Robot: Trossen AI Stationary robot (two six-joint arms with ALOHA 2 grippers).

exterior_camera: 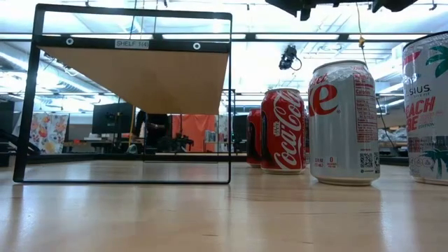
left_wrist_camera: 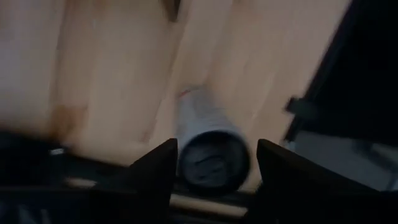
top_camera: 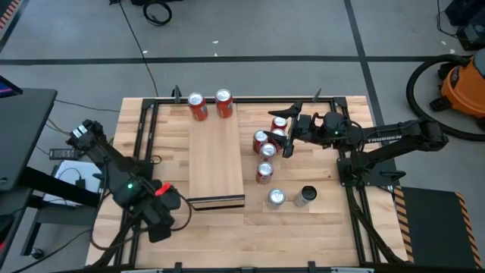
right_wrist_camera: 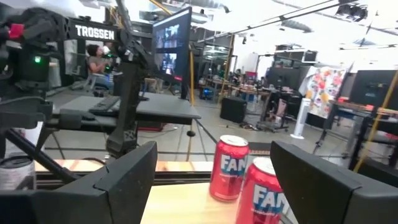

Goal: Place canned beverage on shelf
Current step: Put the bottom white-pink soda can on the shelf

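Note:
The shelf [top_camera: 216,155] is a long pale wood board in the table's middle; its dark-framed open end [exterior_camera: 133,98] faces the near edge. Two red cans [top_camera: 198,106] [top_camera: 224,103] stand on its far end and also show in the right wrist view [right_wrist_camera: 228,168]. Several cans [top_camera: 265,148] stand on the table right of the shelf. My right gripper [top_camera: 286,130] hovers open above this cluster, empty [right_wrist_camera: 211,186]. My left gripper [top_camera: 161,224] is at the near left. Its open fingers [left_wrist_camera: 217,162] stand on either side of a grey cylinder with a dark end [left_wrist_camera: 208,146]. My left gripper's fingers [left_wrist_camera: 158,171] stand close on both sides of the grey cylinder's dark end [left_wrist_camera: 211,163]. I cannot tell whether they touch it.
A silver-topped can [top_camera: 276,199] and a dark one [top_camera: 305,196] stand near the shelf's near right corner. A black metal frame [top_camera: 144,114] runs around the table. Bare tabletop lies along the near edge [top_camera: 250,239]. Red and silver cans [exterior_camera: 283,129] [exterior_camera: 344,122] show in the low view.

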